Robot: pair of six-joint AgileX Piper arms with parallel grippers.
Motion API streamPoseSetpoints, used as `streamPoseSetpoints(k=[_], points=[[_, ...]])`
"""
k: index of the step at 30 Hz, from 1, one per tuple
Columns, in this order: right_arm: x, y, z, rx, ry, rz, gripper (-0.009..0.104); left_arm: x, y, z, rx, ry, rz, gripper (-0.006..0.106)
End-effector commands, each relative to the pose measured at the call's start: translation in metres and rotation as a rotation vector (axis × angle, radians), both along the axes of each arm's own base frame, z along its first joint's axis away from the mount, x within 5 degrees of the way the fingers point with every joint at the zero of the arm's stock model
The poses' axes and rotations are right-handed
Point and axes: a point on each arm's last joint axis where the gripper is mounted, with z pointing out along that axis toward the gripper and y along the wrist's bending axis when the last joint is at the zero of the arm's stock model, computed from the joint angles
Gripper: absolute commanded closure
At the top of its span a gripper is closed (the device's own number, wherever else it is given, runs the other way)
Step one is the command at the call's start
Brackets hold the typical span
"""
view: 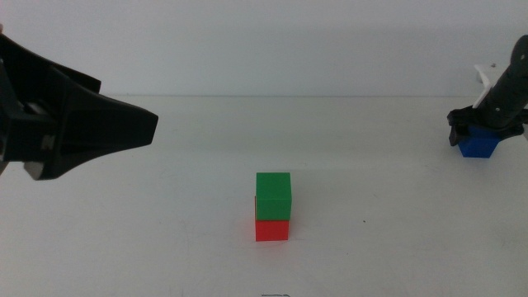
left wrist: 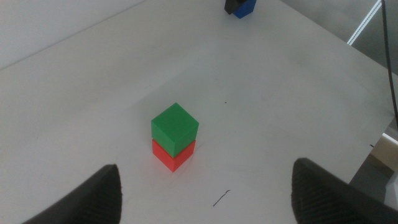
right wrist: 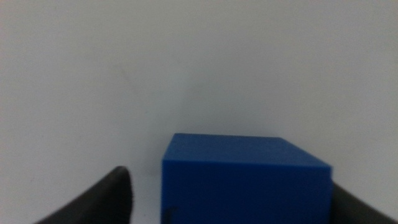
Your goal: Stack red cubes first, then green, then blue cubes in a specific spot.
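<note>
Green cube (left wrist: 175,127) sits atop red cube (left wrist: 173,155); a blue cube (left wrist: 244,7), apparently gripped, far off.

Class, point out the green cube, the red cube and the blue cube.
green cube (view: 273,195), middle view, front face.
red cube (view: 272,230), middle view, front face.
blue cube (right wrist: 245,190), right wrist view, near face.

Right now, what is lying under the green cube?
The red cube lies directly under the green cube, on the white table. Its top face is covered, so nothing of that face can be seen.
</note>
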Motion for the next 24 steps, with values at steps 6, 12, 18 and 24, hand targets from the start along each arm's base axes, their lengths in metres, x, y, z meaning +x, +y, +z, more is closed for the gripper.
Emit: streamPoseSetpoints(k=[6, 12, 18, 24], points=[[-0.003, 0.003, 0.064, -0.072, -0.138, -0.032, 0.097, -0.002, -0.002, 0.013, -0.070, -0.056, 0.004, 0.007], [-0.043, 0.027, 0.123, -0.037, -0.166, -0.053, 0.096, -0.002, -0.002, 0.013, -0.070, -0.056, 0.004, 0.007], [-0.112, 0.098, 0.177, 0.017, -0.255, -0.057, 0.096, -0.002, -0.002, 0.013, -0.070, -0.056, 0.004, 0.007], [-0.155, 0.188, 0.208, -0.044, -0.238, -0.075, 0.096, -0.002, -0.002, 0.013, -0.070, -0.056, 0.004, 0.007]])
